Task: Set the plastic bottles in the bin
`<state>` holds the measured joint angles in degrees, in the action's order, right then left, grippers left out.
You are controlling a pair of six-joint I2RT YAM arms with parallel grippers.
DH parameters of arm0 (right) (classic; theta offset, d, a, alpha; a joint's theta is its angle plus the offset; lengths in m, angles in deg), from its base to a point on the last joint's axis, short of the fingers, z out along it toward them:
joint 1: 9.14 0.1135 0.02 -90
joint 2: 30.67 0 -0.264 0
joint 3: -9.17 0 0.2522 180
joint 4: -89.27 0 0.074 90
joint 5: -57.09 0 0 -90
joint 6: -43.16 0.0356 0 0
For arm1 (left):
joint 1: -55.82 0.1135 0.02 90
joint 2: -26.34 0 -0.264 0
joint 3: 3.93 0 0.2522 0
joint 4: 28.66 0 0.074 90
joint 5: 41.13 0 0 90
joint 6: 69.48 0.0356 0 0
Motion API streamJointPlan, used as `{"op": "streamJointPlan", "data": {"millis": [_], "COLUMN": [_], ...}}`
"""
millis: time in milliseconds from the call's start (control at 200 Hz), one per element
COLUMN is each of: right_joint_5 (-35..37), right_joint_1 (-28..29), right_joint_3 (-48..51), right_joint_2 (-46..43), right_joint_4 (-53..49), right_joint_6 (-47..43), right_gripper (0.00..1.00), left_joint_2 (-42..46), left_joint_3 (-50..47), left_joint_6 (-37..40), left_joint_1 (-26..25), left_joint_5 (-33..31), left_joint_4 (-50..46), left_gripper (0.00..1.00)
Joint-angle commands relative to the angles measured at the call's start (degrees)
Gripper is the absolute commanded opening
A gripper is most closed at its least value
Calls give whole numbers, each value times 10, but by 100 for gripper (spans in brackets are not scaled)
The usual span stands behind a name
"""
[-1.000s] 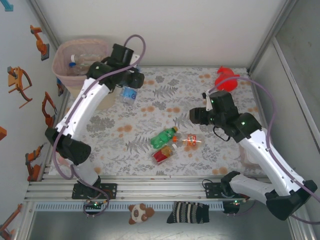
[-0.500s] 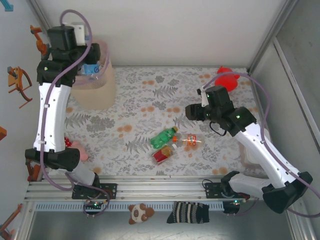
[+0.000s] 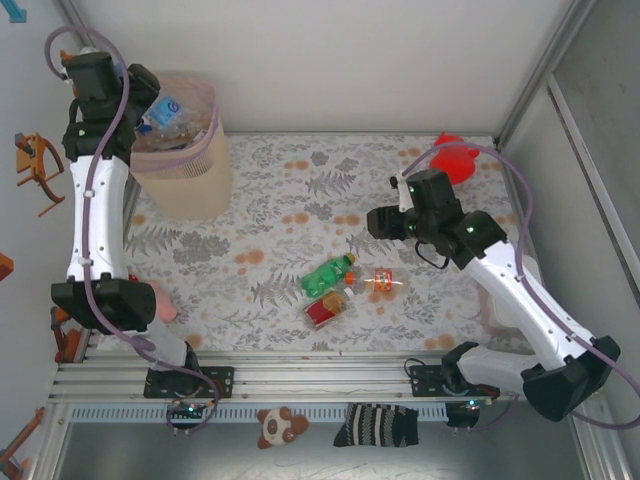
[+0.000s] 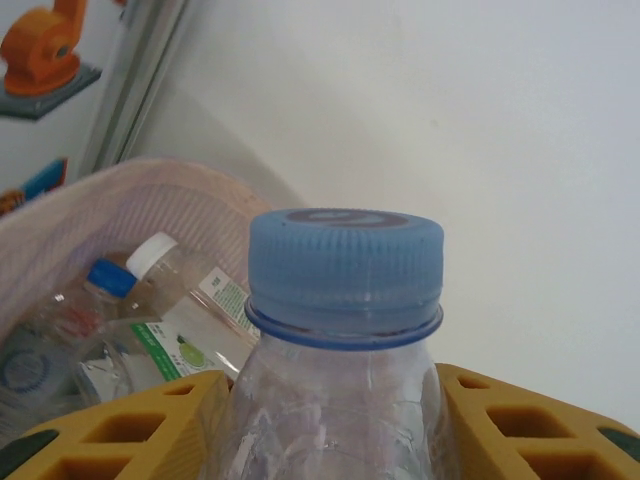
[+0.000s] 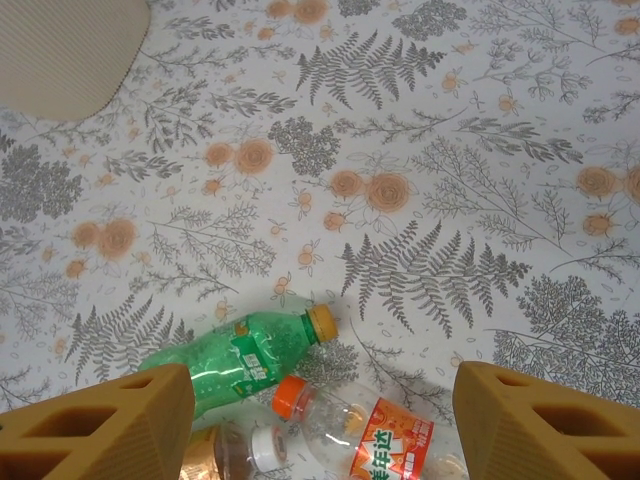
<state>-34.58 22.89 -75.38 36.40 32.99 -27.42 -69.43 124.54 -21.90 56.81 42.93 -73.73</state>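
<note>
**Progress.** I judge the task well advanced but not complete. Several plastic bottles (image 4: 170, 310) already lie inside the tall beige tapered bin (image 3: 195, 180). It is lined with a pinkish bag and stands at the far left corner of the floral-patterned worktop (image 3: 300, 200).

**Left side.** The left hand (image 4: 335, 430) is raised by the bin. Its yellow fingers (image 4: 120, 430) are clamped on either side of a clear plastic bottle with a blue cap (image 4: 345, 265). In the overhead view this bottle hangs over the bin's mouth. The step in hand appears to be the drop, which is not yet made.

**Right side.** The right hand (image 5: 322, 425) hovers above the middle of the worktop with its fingers apart and nothing between them.

**Left to do.** Three bottles lie on their sides close together below the right hand:
- a green plastic bottle with a yellow cap (image 5: 235, 360);
- just beside it, a clear bottle with an orange label and orange cap (image 5: 375, 440);
- a third bottle with a red label (image 3: 322, 311).

By my count, that makes one bottle to release and three to collect.

**Condition of the held bottle.**
- The walls are transparent and thin-looking.
- The ribbed blue cap is seated, with its ring in place.
- It stands neck-up between the fingers in the wrist view.
- I see no liquid in the visible neck and shoulder.
- The overhead view shows a blue label.
- I expect it to be light and liable to dent under grip pressure.
</note>
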Motion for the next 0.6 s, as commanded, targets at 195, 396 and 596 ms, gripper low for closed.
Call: {"op": "streamJointPlan", "data": {"millis": [195, 396, 596], "right_joint_5": [-5, -3, 2], "right_joint_1": [3, 3, 3], "right_joint_3": [-14, -15, -12], "right_joint_2": [22, 27, 33], "right_joint_4": [18, 14, 8], "right_joint_6": [-11, -12, -14], "right_gripper": [68, 68, 68], "left_joint_2": [-86, -154, -216], "left_joint_3": [-29, -3, 58], "left_joint_6": [-302, -376, -395], "left_joint_1": [25, 28, 20], "left_joint_5": [13, 14, 9], "left_joint_4": [110, 147, 134], "left_gripper": [51, 52, 55]}}
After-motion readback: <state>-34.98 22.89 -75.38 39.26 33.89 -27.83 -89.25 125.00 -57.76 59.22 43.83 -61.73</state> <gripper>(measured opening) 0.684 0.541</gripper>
